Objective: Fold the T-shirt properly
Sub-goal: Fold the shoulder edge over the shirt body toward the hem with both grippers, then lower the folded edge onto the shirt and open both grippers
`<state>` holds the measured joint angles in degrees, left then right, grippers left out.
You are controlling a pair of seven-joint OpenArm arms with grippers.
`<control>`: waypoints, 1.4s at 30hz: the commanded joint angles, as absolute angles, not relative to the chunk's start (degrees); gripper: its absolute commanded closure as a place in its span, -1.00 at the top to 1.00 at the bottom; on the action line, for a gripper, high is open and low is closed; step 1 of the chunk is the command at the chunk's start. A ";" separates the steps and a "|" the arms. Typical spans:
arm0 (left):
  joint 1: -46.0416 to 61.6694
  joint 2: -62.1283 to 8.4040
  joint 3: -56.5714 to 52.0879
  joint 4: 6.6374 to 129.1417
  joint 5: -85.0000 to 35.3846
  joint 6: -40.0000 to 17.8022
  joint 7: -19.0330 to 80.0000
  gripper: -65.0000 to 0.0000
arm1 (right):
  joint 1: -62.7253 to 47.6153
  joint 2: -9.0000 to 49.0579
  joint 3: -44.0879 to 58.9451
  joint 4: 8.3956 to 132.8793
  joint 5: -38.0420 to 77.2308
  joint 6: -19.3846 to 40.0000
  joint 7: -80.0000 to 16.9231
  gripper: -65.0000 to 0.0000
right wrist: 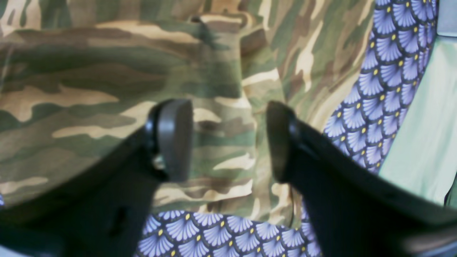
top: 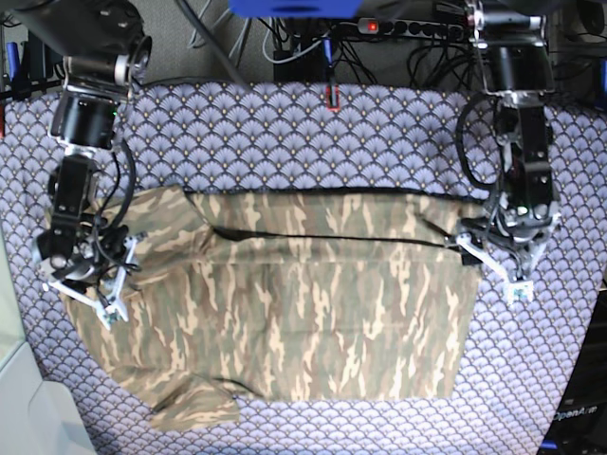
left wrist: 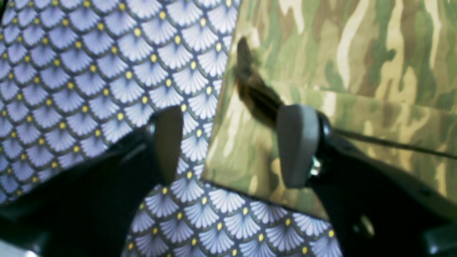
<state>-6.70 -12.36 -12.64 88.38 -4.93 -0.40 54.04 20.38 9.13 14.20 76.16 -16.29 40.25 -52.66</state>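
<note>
Both grippers, left (left wrist: 232, 146) & right (right wrist: 228, 139), jaws apart, empty, over T-shirt (top: 285, 303). Next fold: pinch both corners evenly, lift together.

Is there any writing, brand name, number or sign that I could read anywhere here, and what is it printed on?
"OpenArm": faint pale lettering on the dark surface in the bottom right corner of the base view; its end is cut off or too dim to read.
T-shirt: camouflage print only, no writing.
Patterned cloth: no writing.
</note>
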 commanded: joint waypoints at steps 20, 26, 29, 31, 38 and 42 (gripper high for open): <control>2.95 -10.68 -20.00 103.60 -5.05 -0.40 52.53 0.27 | 15.25 9.71 21.67 87.34 -16.40 40.00 -52.00 0.18; 3.30 -10.86 -20.26 99.38 -5.05 -0.48 52.44 0.27 | 15.52 10.95 27.47 84.53 -16.31 40.00 -51.56 0.18; 3.65 -10.77 -20.26 97.98 -5.05 -0.48 49.98 0.28 | 16.31 12.44 27.74 79.96 -15.16 40.00 -51.56 0.18; 4.53 -10.77 -20.26 97.27 -5.05 -0.48 48.75 0.28 | 17.10 14.55 27.82 76.09 -12.79 40.00 -51.56 0.18; 5.05 -10.77 -20.53 96.75 -5.05 -0.48 48.13 0.28 | 19.47 18.59 27.82 67.30 -9.89 40.00 -48.04 0.18; 5.23 -10.77 -20.53 96.84 -5.05 -0.48 48.22 0.28 | 19.74 18.95 27.82 65.54 -9.89 40.00 -47.08 0.18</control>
